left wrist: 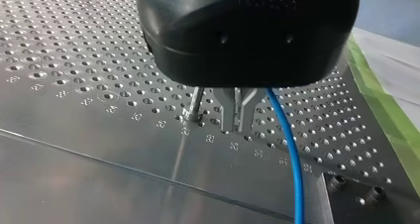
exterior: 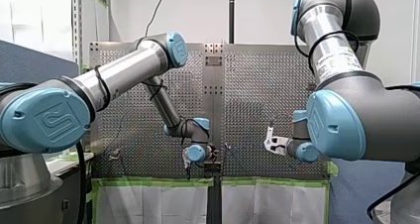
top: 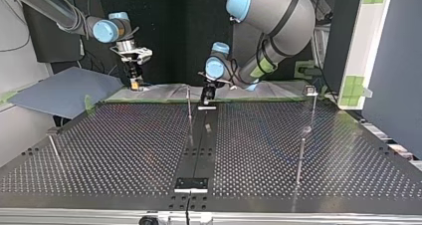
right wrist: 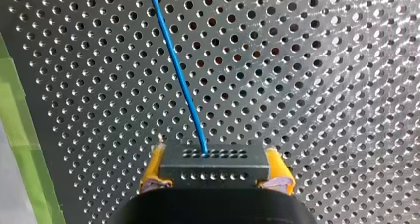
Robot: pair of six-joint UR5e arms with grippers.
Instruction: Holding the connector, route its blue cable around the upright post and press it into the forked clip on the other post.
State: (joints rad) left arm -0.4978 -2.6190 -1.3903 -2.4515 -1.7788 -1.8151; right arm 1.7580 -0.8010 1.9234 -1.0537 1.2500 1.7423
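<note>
Connector, a dark block with rows of small holes, is pinched between the yellow pads of my right hand. In the top view it hangs over the arms'-side edge of the desk, left half. Blue cable leaves the block's face and runs ahead over the holes.

Next along that edge, near the middle: thin upright post. Just beside it is my left hand, tips low over the desk, metal fingers pressed together with nothing seen between them. The cable passes beside those fingers on the side away from the post, not gripped by them. Whether it bends round the post, cannot tell.

Further right, toward the arms'-side right corner: taller post with a small fitting on top, likely the forked clip but too small to be sure. No cable seen at it, and both hands are well apart from it.

Progress, my judgement: hold on the connector done, wrap round the post at best begun, pressing into the clip all left.

Surface: shiny perforated metal with a smooth dark strip down the middle. A short post by the left edge, another post toward the right edge. Green tape along the arms'-side edge.

Room: dark backdrop behind the arms, grey-blue board off the left corner
</note>
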